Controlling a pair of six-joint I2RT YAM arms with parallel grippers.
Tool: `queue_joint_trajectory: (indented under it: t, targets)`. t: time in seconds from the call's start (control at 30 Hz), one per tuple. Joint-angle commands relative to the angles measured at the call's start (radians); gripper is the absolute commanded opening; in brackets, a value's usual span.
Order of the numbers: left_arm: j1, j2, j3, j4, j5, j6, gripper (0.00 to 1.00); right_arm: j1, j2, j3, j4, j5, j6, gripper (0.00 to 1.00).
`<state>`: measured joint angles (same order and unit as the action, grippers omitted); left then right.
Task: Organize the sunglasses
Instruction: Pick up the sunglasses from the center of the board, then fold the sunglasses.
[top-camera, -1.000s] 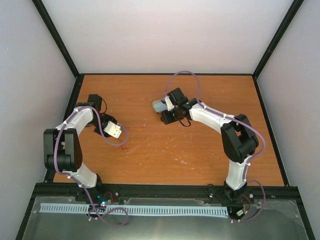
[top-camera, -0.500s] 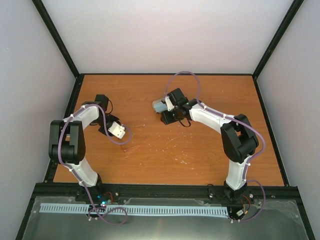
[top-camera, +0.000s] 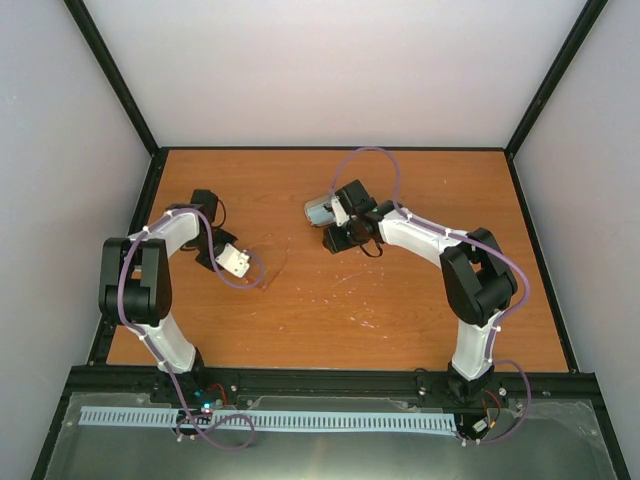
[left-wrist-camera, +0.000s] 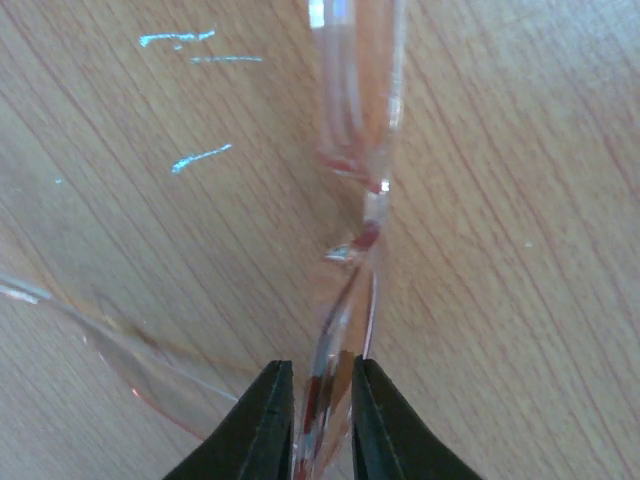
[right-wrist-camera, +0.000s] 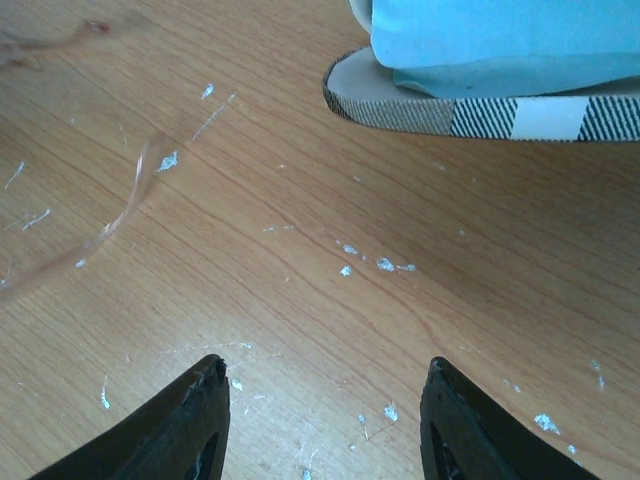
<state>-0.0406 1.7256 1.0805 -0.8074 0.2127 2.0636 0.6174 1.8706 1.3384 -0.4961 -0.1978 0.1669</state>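
Sunglasses (left-wrist-camera: 345, 110): thin, curved, translucent amber

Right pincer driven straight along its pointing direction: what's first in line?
Bare table lies ahead of the open right pincer; beyond it, the end of the striped case, blue cloth on top, sits slightly right of centre. Probably the case, but depth is unclear.
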Motion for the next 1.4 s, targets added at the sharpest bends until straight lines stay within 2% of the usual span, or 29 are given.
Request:
queue_joint_trajectory:
  t: [0.0,0.2,0.37,0.5,0.7,0.8,0.93,1.03,1.13,1.23,1.27,1.37]
  targets:
    - [-0.005,0.016,-0.01,-0.01,-0.021,0.173,0.18,0.001,-0.03,-0.013,0.019,-0.005,0.011,0.52]
    - [-0.007,-0.005,-0.042,-0.011,-0.02,0.155,0.13,0.001,-0.027,-0.017,0.02,-0.008,0.007,0.52]
    - [-0.02,-0.064,-0.058,0.024,0.051,0.111,0.07,0.0,-0.024,-0.013,0.028,-0.011,0.008,0.52]
    - [-0.038,-0.14,-0.091,0.12,0.152,0.041,0.01,-0.023,-0.023,0.009,0.038,-0.033,0.027,0.52]
    - [-0.067,-0.293,-0.204,0.422,0.332,-0.1,0.01,-0.119,-0.039,0.013,0.089,-0.14,0.095,0.51]
    - [-0.089,-0.37,-0.267,0.61,0.427,-0.22,0.01,-0.184,-0.043,0.013,0.135,-0.299,0.15,0.51]
    - [-0.136,-0.433,-0.354,0.902,0.519,-0.332,0.03,-0.243,-0.027,-0.023,0.266,-0.663,0.304,0.51]
    - [-0.178,-0.449,-0.424,1.134,0.564,-0.387,0.04,-0.262,-0.014,-0.062,0.416,-0.852,0.425,0.52]
    - [-0.201,-0.427,-0.456,1.293,0.622,-0.396,0.05,-0.279,0.016,-0.043,0.496,-1.015,0.523,0.52]
    - [-0.205,-0.369,-0.447,1.42,0.668,-0.384,0.05,-0.279,0.028,0.021,0.407,-1.131,0.499,0.52]
    - [-0.205,-0.345,-0.441,1.457,0.675,-0.38,0.05,-0.279,0.03,0.047,0.326,-1.161,0.457,0.53]
    - [-0.206,-0.276,-0.405,1.549,0.682,-0.38,0.05,-0.278,0.058,0.156,-0.013,-1.196,0.198,0.54]
